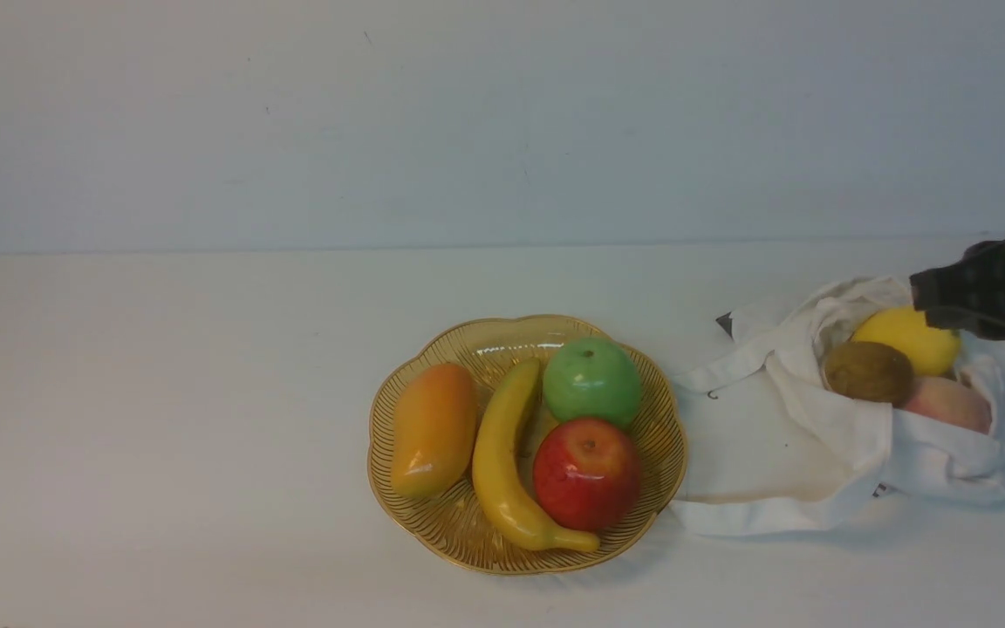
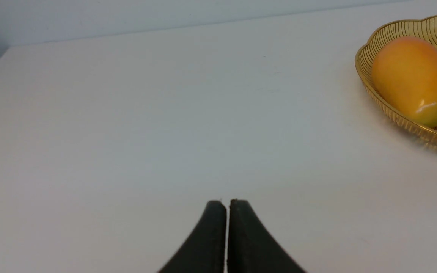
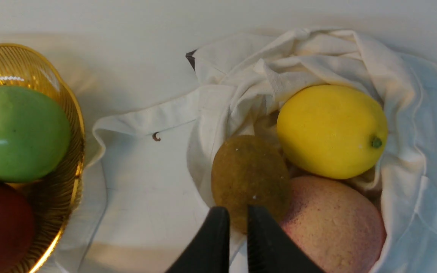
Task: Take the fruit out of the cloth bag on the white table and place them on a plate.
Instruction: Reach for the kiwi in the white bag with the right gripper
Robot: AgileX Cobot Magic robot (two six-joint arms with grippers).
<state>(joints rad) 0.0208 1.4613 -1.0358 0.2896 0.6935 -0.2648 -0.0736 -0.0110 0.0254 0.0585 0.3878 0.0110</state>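
Cloth bag [image 1: 782,436] lay slumped at the right edge of the bench [image 1: 162,392], mouth open. Kiwi [image 1: 867,371], lemon [image 1: 908,338] and peach [image 1: 947,403] sat inside, touching one another. Plate [image 1: 468,336] stood mid-bench toward the near edge, just beside the bag, carrying mango [image 1: 433,427], banana [image 1: 498,462], green apple [image 1: 591,381] and red apple [image 1: 587,473]. Right jaws were nearly closed, gripping nothing, over the kiwi. Left jaws were closed, empty, over bare bench on the plate's left-edge side.

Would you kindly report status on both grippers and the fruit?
Left gripper shut, empty. Right gripper shut, empty, at cloth bag. Kiwi, lemon, peach inside. Nothing blocking.
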